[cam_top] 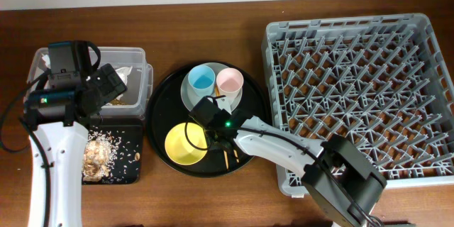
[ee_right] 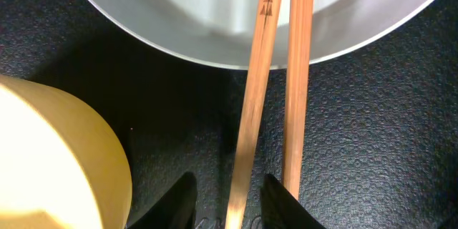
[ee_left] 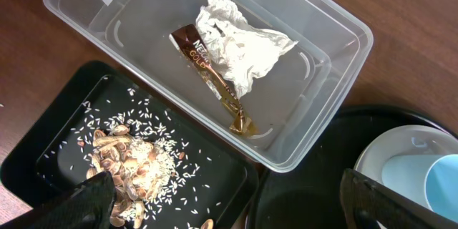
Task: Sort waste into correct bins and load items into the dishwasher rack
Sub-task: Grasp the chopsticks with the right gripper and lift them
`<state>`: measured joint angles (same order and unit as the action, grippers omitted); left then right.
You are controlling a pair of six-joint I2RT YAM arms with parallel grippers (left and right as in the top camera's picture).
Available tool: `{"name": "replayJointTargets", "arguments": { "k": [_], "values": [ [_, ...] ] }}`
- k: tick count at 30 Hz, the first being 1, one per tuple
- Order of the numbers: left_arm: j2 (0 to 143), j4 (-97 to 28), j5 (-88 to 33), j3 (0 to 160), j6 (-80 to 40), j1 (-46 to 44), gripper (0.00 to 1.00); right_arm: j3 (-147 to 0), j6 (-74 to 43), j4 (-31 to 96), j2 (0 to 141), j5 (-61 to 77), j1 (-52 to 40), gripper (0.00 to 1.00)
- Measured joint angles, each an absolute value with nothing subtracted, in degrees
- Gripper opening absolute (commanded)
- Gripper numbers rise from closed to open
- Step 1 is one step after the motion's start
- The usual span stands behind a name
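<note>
My left gripper (ee_left: 236, 204) hangs open and holds nothing, above the clear tub, beyond the shallow black tray (ee_left: 43, 143). In the tub lie the crumpled white napkin (ee_left: 240, 46) and the brown wrapper (ee_left: 193, 46). Beige food scraps (ee_left: 129, 157) lie in the black tray. My right gripper (ee_right: 230, 204) is low over the round black tray (ee_right: 358, 129), narrowly open, straddling one of the two wooden chopsticks (ee_right: 261, 79). The other chopstick lies outside its right finger. The chopstick tips rest on the grey-green plate (ee_right: 215, 14). The yellow bowl (ee_right: 50, 157) stands just to the left.
The blue cup (cam_top: 201, 79) and pink cup (cam_top: 229, 81) stand on the plate (cam_top: 188, 99). The large grey dishwasher rack (cam_top: 355, 92) fills the right side with no items among its pegs. The right arm reaches across the rack's front-left corner.
</note>
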<state>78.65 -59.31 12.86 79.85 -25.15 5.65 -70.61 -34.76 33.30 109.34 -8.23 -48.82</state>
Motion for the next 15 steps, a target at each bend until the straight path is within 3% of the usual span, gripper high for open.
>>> {"name": "replayJointTargets", "arguments": {
  "k": [3, 6, 15],
  "values": [
    [78.65, -59.31, 12.86, 79.85, -25.15, 5.65, 0.99, -70.61, -34.72, 32.73, 109.38, -8.6, -48.82, 0.3],
    [78.65, -59.31, 12.86, 79.85, -25.15, 5.65, 0.99, -70.17, -34.79, 30.57, 109.4, -8.71, -48.82, 0.22],
    [78.65, -59.31, 12.84, 79.85, -25.15, 5.65, 0.99, -67.9, -34.92, 28.18, 109.47, -8.8, -48.82, 0.17]
  ]
}}
